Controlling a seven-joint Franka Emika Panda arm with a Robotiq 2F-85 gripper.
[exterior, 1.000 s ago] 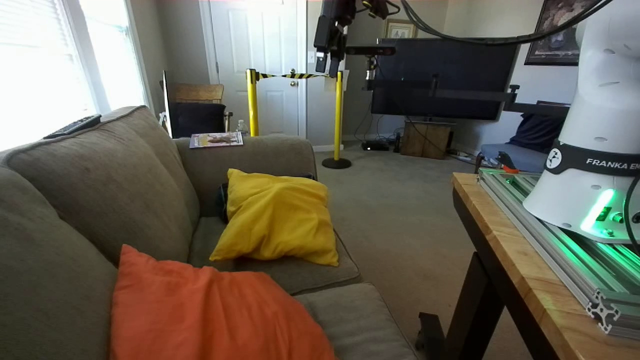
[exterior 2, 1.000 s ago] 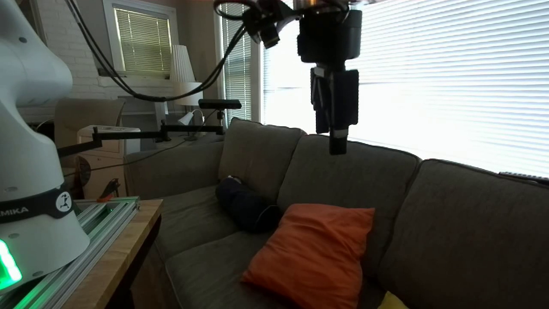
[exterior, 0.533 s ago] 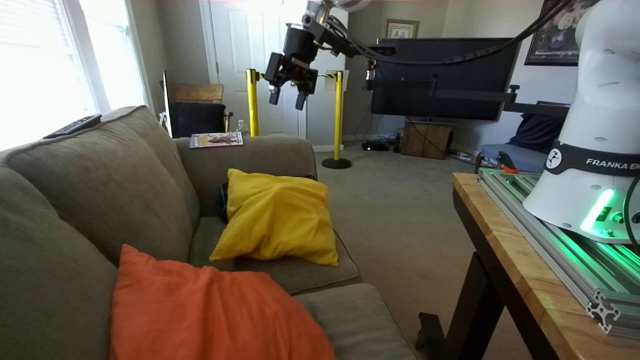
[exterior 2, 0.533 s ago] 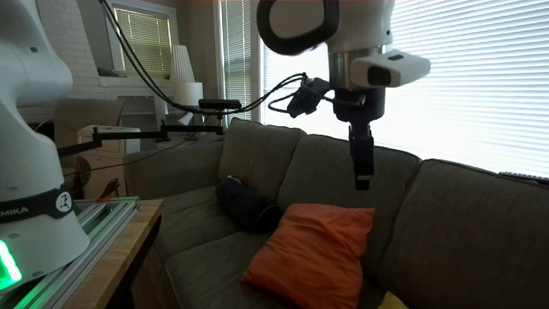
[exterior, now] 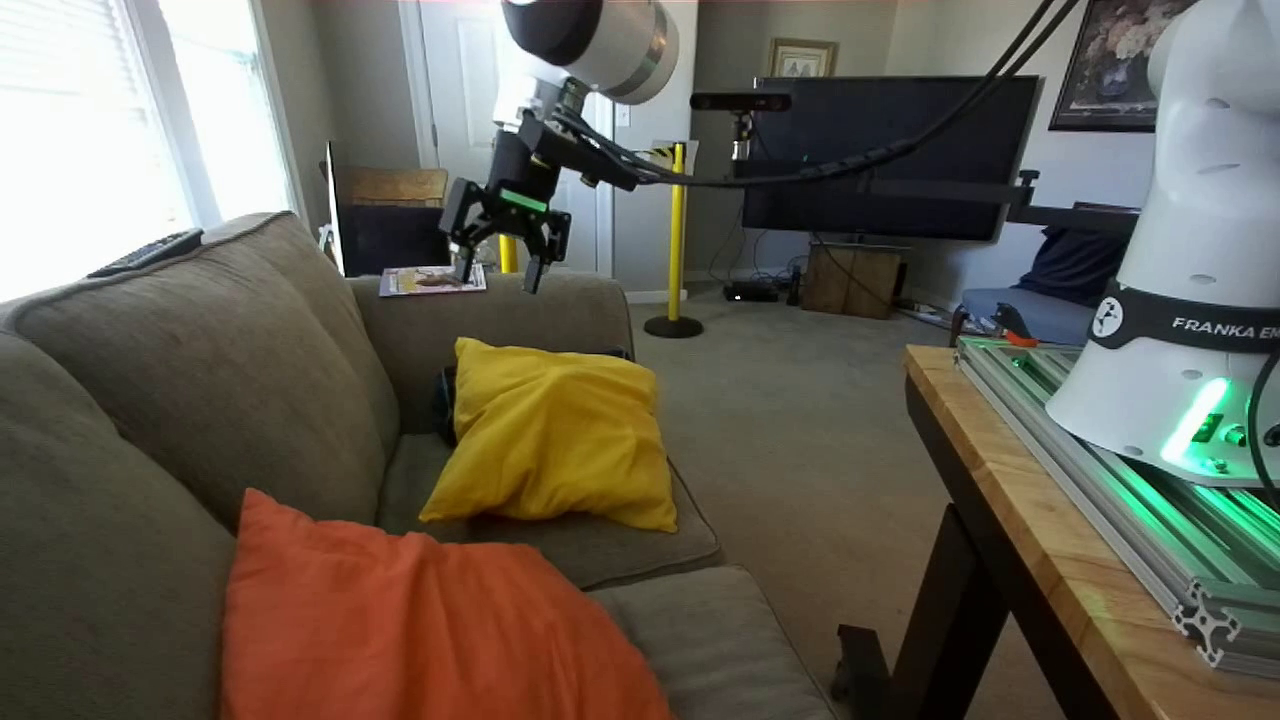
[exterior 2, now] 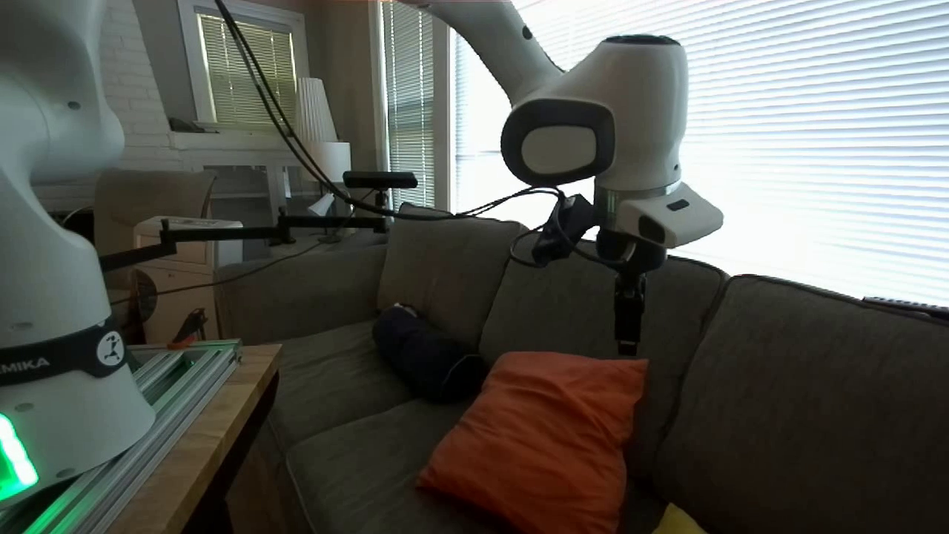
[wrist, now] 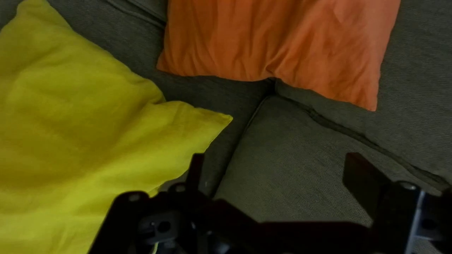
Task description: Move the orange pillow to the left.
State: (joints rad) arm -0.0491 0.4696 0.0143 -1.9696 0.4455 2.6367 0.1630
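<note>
The gripper (wrist: 274, 158), jaws apart, holds nothing; ahead of it, apparently lower, lies the orange pillow (wrist: 279, 38); grasp and leftward move remain.

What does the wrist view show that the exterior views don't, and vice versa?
Only the wrist view looks down through the open pincer onto bare sofa.
Only the exterior views show the white arm, the wooden table and the bright window.
Both share the pincer, sofa, the orange pillow and the yellow pillow, of which an exterior view shows just a tip.
</note>
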